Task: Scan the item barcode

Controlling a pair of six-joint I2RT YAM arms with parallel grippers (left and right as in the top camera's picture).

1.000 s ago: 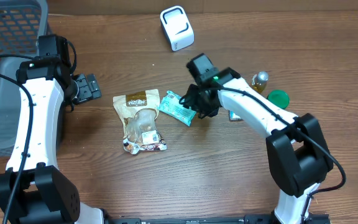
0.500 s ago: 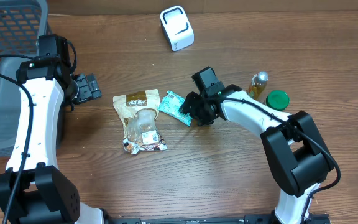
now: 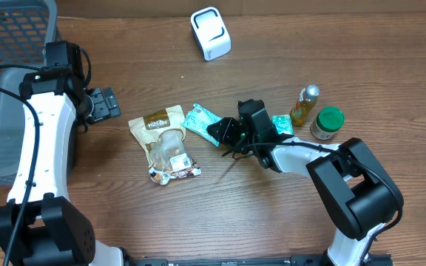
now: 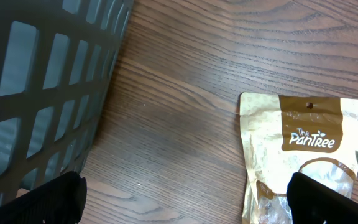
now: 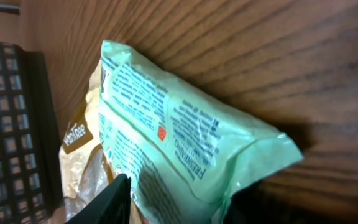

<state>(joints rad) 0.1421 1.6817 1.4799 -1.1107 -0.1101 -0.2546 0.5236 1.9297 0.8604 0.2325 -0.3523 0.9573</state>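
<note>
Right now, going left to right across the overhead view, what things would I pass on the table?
Grey plastic mesh basket → left gripper → tan snack pouch → mint-green plastic packet → small teal packet → silver-capped bottle of yellow liquid → green-lidded jar. The white box lines up with the mint-green packet, so it is left out.
</note>
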